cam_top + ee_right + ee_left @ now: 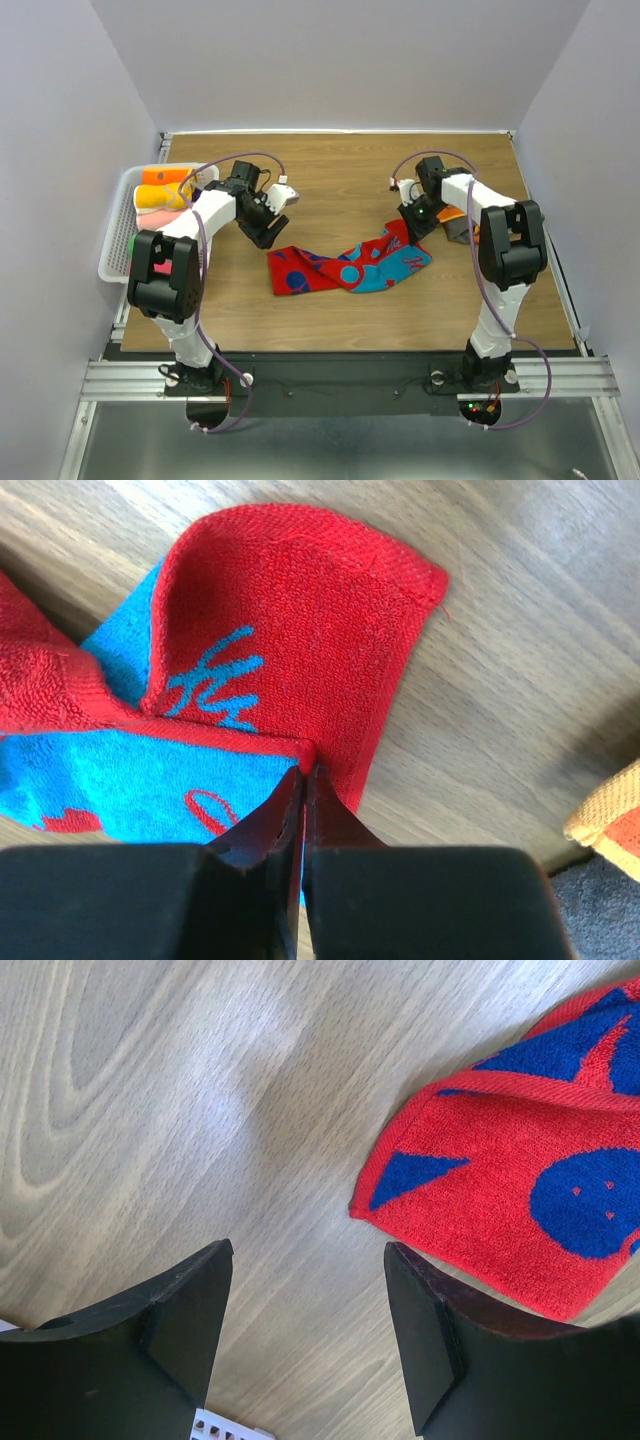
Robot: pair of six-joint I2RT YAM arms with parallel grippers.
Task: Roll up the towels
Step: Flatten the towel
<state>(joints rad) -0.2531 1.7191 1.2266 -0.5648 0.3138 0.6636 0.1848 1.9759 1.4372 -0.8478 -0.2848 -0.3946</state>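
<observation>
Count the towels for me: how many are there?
5 clearly: one red-and-blue towel mid-table; an orange towel, a yellow towel and a pink towel in the white basket on the left; a yellow-orange towel beside the right arm. More may be hidden.

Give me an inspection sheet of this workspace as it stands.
Surface: wooden table, bare grain around the work.
Job's things: red-and-blue towel lies unrolled and twisted at mid-table; rolled towels sit in the basket.
Clutter: white slatted basket at the left edge; orange-and-yellow cloth and a grey item beside the right arm.
Grippers: left claw open, over bare wood beside the towel's corner; right claw shut, pinching the towel's red edge.
Cables: purple cables loop along both arms, off the towel.
Surroundings: pale walls on three sides; metal rail at the near edge.
</observation>
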